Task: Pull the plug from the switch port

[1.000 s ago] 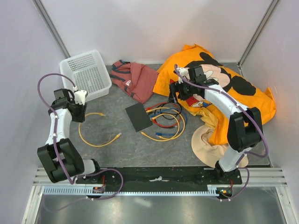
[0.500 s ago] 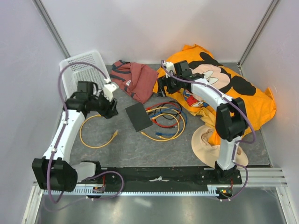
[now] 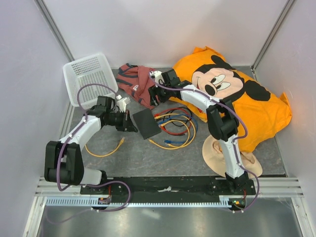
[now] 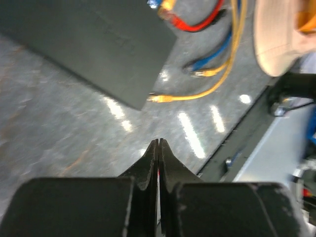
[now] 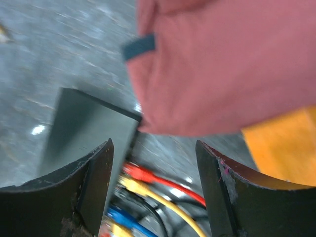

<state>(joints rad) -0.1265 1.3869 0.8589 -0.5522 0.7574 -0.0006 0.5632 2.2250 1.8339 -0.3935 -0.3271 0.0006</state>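
The switch [image 3: 146, 123] is a flat black box lying mid-table; it also fills the upper left of the left wrist view [image 4: 89, 44] and shows in the right wrist view [image 5: 84, 128]. Red [image 5: 140, 173], yellow [image 5: 131, 185] and blue [image 5: 121, 217] plugs sit at its right edge, their cables [image 3: 175, 129] coiled beside it. My left gripper [image 3: 129, 123] is shut and empty, just left of the switch, its tips [image 4: 159, 143] low over bare table. My right gripper [image 3: 153, 96] hangs open [image 5: 154, 148] above the switch's far corner and the plugs.
A red garment [image 3: 143, 84] lies right behind the switch, under my right wrist. An orange Mickey cloth [image 3: 237, 94] and a beige cloth [image 3: 217, 150] cover the right side. A white basket [image 3: 89, 76] stands at back left. A loose yellow cable [image 3: 106, 148] lies at front left.
My left arm swung right from beside the basket to the switch's left edge, and its gripper shut. My right arm moved left off the orange cloth to above the switch's far corner.
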